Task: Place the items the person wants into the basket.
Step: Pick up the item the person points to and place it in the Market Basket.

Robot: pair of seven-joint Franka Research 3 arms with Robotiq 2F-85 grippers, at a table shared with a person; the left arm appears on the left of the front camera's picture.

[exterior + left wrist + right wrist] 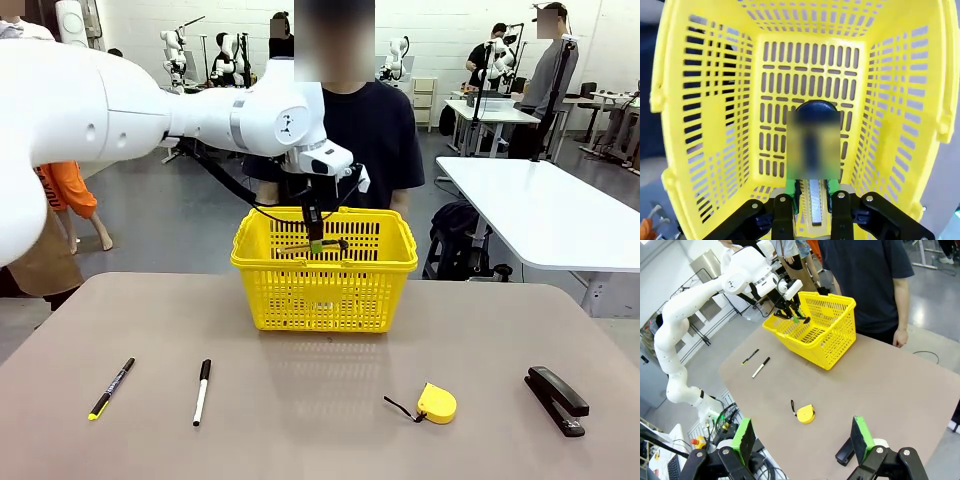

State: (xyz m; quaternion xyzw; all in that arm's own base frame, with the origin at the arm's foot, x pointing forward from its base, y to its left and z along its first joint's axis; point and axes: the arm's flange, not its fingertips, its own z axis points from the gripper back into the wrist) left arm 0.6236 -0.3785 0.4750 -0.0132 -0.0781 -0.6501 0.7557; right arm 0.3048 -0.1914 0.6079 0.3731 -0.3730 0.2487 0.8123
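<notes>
At the mouth of the yellow basket the utility knife hangs level, clamped between the left fingers, which are closed tight on it. Nearer on the worktop lie the pen and marker to the left, the tape measure and stapler to the right, while the person stands behind the basket. Right fingers gape wide, holding nothing
</notes>
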